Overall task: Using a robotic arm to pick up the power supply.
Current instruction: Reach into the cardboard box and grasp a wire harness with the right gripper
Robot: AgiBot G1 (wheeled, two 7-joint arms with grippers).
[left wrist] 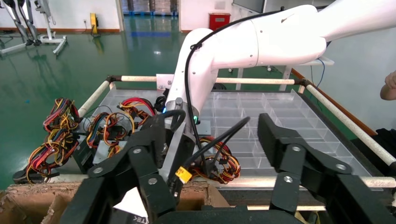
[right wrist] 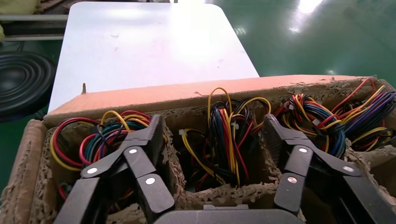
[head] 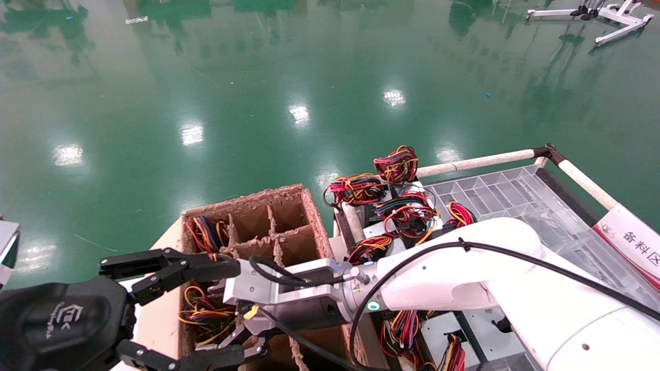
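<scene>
The power supply (right wrist: 224, 135) sits in the middle cell of the cardboard box (head: 309, 206), wires uppermost, between torn dividers. The right gripper (right wrist: 212, 154) hangs just above it, fingers apart, straddling that cell. The left gripper (head: 170, 304) hovers open beside the box.

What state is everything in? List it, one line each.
right gripper: open, poised over a box cell
left gripper: open, idle near the box
power supply: sitting in that cell, ungripped
cardboard box: open-topped, some cells filled, some empty
clear tray: compartments mostly empty, units piled at one end
</scene>
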